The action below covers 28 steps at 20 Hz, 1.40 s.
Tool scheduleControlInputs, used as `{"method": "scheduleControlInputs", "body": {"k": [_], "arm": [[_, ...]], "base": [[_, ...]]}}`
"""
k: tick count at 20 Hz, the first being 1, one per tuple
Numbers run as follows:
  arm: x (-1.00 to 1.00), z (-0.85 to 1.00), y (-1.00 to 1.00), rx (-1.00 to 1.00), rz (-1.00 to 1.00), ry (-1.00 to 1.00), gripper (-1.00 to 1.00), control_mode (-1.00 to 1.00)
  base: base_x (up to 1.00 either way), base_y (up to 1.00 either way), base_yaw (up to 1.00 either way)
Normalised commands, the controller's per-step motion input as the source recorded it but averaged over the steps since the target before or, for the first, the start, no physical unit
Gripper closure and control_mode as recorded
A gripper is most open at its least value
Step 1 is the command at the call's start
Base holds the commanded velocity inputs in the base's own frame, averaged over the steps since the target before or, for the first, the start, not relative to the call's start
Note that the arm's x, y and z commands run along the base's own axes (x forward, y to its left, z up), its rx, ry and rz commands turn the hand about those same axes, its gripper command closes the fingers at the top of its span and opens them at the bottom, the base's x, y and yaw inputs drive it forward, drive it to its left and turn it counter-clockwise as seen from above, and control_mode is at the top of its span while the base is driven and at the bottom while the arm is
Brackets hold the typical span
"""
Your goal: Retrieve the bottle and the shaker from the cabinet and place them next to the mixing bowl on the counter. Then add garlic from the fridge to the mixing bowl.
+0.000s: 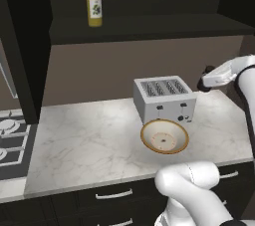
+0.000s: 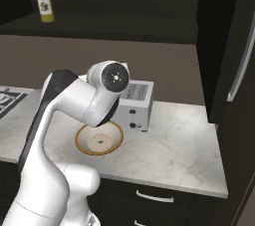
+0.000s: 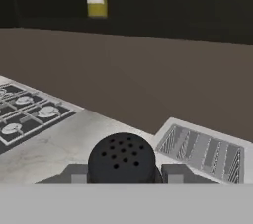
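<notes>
- Between the gripper [image 3: 122, 177] tips, hand view: dark round shaker [image 3: 122, 159] with a perforated top, a finger [image 3: 174, 173] hard against each side. Gripper closed on the shaker.
- Left base view: the wrist end of the arm sits at the right edge, above the right end of the desk [image 1: 79, 145], beside the toaster [image 1: 164, 98]. The shaker itself shows there as a dark shape at the gripper.
- Shaker is held above the desk, near the toaster's slotted top, which lies just to its right in the hand view. Not set down yet, as far as I can judge.
- Bottle [image 1: 94, 4]: yellow, white label, upright on the cabinet shelf [image 1: 149, 30] above the desk, well apart from the arm. Untouched.
- Bowl [image 1: 165, 137]: tan rim, pale inside, on the desk just in front of the toaster. Looks empty; no garlic seen in it.
- Stove [image 1: 10, 138] at the left end of the desk, away from the work.
- Right base view: the arm's elbow covers part of the bowl and toaster; bare desk lies to the right of the bowl.
- Progress, judged: shaker retrieved and in transit. Left to do: set it beside the bowl, fetch the bottle from the shelf and place it likewise, then bring garlic from the fridge to the bowl.
- Roughly a quarter done.
</notes>
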Motion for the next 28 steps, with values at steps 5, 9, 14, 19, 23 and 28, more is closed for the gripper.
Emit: {"method": "scheduleControlInputs", "body": {"k": [5, 9, 14, 19, 23, 28], "arm": [[0.0, -0.61, -0.62, 0.0, 0.01, 0.05, 1.0, -1.0], [0.0, -0.69, -0.6, 0.0, 0.01, 0.07, 1.0, -1.0], [0.0, -0.58, -0.53, 0.0, 0.01, 0.11, 1.0, -1.0], [0.1, -0.78, -0.19, 0.0, 0.04, 0.18, 1.0, -1.0], [0.31, -0.75, -0.02, 0.0, 0.08, 0.13, 1.0, -1.0], [0.27, -0.69, -0.09, 0.01, 0.1, 0.02, 1.0, -1.0]], "base": [[0.0, 0.0, 0.0], [0.0, 0.0, 0.0], [0.0, 0.0, 0.0], [0.0, 0.0, 0.0], [0.0, 0.0, 0.0], [0.0, 0.0, 0.0]]}}
